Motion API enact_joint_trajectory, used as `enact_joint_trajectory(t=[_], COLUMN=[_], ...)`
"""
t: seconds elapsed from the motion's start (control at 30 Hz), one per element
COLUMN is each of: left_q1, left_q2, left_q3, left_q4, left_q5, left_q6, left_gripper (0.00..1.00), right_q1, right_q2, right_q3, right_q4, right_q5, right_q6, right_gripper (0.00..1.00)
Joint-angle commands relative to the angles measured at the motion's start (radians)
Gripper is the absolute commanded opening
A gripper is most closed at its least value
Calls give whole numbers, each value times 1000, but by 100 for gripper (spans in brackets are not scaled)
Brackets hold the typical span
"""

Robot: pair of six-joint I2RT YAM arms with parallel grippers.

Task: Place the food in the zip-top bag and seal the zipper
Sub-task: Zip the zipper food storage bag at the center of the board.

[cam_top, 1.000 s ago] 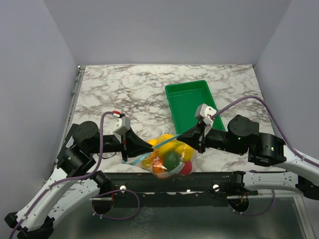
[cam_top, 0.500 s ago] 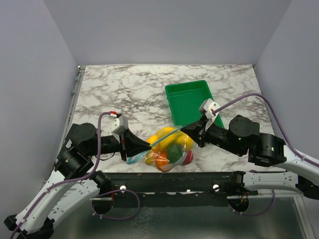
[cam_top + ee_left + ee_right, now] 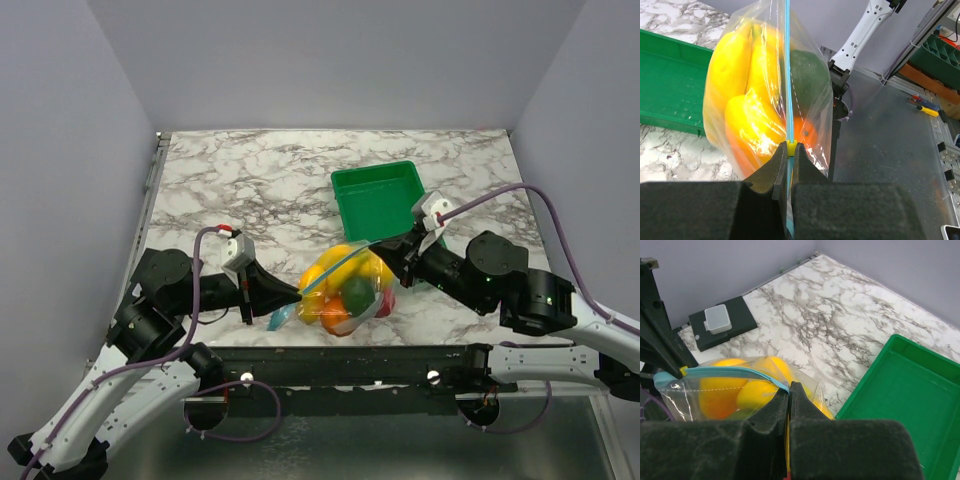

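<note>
Under all: marble table (image 3: pixel 250 180). Just beyond your right jaws: green tray (image 3: pixel 375 200). Between your two sets of jaws: bag (image 3: pixel 345 290), stretched, food (image 3: pixel 340 275) inside. Along its top edge, zipper (image 3: pixel 788 75) runs taut jaw to jaw. Your left gripper (image 3: pixel 297 293) clamps zipper end at yellow slider (image 3: pixel 791 147), jaws nearly touching. Your right gripper (image 3: pixel 385 258) clamps opposite end, jaws likewise narrow.

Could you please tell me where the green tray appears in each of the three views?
Top external: the tray lies right of centre, just beyond the bag.
Left wrist: the tray is at the left edge, behind the bag.
Right wrist: the tray is at lower right, to the right of the bag.
Shared landmark: the fruit-filled bag, seen in all three.
</note>
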Motion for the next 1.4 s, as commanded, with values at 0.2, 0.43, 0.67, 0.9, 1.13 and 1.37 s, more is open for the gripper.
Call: enact_joint_trajectory(t=[0.2,0.43,0.67,0.9,1.13,1.37], left_q1=[-3,-3,-2,-3,-3,-3], left_q2=[-26,-33,-38,-43,-50,-37], left_q3=[24,22,25,23,23,36], left_q4=[-81,-83,-84,-84,-86,-86], left_q5=[3,-4,-7,-6,-8,-20], left_q6=[-19,-25,-25,-29,-35,-30], left_gripper=[0,0,0,0,0,0], right_q1=[-9,-9,-10,-10,-9,-9], right_q2=[-71,-80,-97,-107,-114,-113], right_q3=[-30,-62,-100,-139,-180,-184], right_q4=[215,299,362,437,527,491], right_q5=[271,364,470,566,638,599], right_q6=[-42,-88,-112,-154,-209,-166], right_gripper=[1,1,1,1,1,1])
